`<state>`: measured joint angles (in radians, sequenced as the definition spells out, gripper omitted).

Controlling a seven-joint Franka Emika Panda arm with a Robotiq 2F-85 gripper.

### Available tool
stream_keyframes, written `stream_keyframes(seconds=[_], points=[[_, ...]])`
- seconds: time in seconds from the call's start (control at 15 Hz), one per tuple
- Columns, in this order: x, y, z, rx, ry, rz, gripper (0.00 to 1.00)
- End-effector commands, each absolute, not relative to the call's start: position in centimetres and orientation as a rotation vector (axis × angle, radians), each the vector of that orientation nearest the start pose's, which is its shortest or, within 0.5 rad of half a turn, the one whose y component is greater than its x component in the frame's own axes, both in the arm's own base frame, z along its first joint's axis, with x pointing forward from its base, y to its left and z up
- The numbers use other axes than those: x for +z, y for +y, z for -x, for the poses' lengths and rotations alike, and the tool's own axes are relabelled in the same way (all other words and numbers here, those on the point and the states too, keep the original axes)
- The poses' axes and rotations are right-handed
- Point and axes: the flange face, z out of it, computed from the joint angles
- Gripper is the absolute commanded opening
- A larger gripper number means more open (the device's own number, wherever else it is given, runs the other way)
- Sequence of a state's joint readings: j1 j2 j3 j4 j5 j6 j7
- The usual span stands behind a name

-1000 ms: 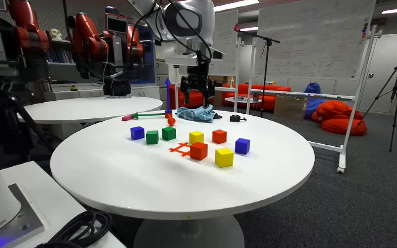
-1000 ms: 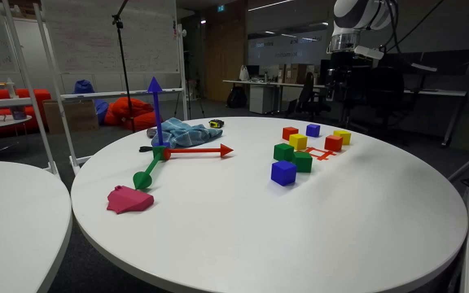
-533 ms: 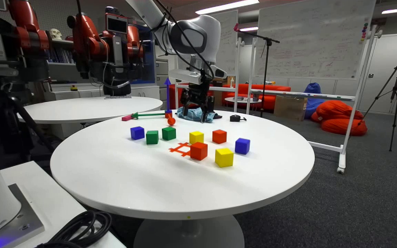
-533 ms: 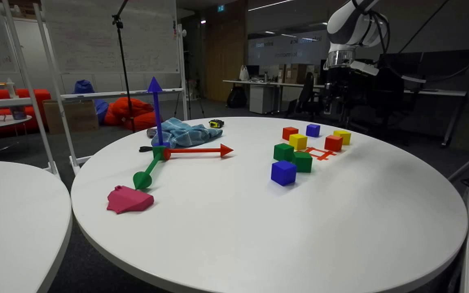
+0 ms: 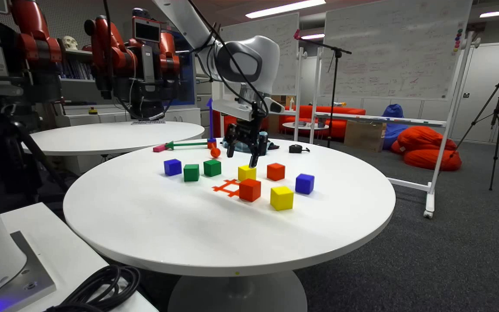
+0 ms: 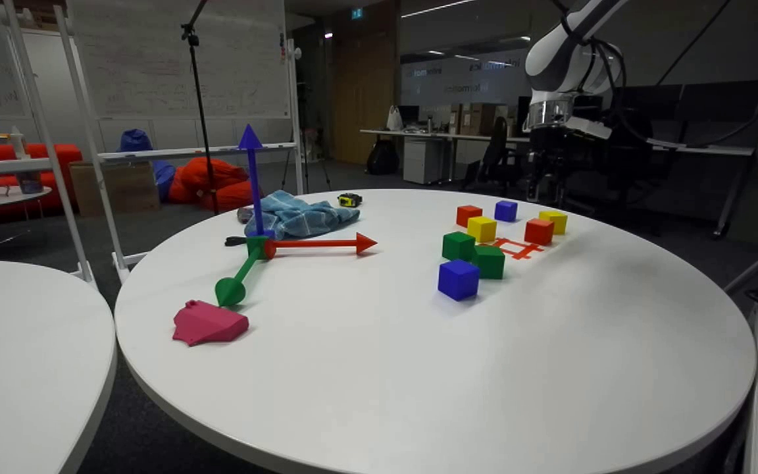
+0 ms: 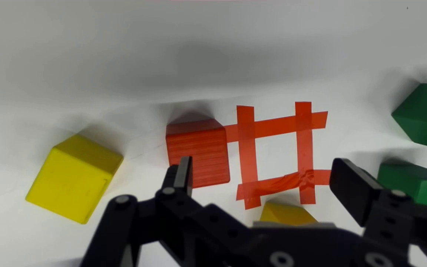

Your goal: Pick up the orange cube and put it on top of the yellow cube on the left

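The fingers (image 7: pixel 173 187) are spread wide, holding nothing, above the desk (image 5: pixel 154 225). The orange cube (image 7: pixel 204 157) rests there, out of line with their gap: in the wrist view it stands left of centre, the left-hand finger's tip hiding its lower left corner, while the gap frames the tape outline (image 7: pixel 248 159). I take this cube as the target, not the similar red cube (image 5: pixel 276 171), which sits farther up and right in an exterior view. The coming move therefore seems to call for a shift left and somewhat up in the wrist frame before lowering; straight down, a finger could land on the cube. It has no long axis, and its sides look nearly square to the fingers, so little turning should be needed. The yellow cube (image 5: pixel 246 174) for stacking is probably the left one in both exterior views; the wrist view shows it partly hidden at lower centre and puts the second yellow cube (image 7: pixel 73 180) at left, so the choice is uncertain.
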<state>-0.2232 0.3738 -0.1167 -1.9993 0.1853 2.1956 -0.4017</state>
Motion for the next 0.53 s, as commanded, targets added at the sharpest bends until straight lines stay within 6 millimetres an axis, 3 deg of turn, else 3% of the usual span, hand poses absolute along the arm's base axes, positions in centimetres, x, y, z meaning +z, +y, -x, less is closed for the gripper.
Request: stream_keyframes(seconds=[0.0, 0.47], points=[[24.3, -19.5, -56.2, 0.183, 0.02, 2.965, 1.0], [22.3, -21.6, -56.8, 0.229, -0.088, 3.054, 1.0]])
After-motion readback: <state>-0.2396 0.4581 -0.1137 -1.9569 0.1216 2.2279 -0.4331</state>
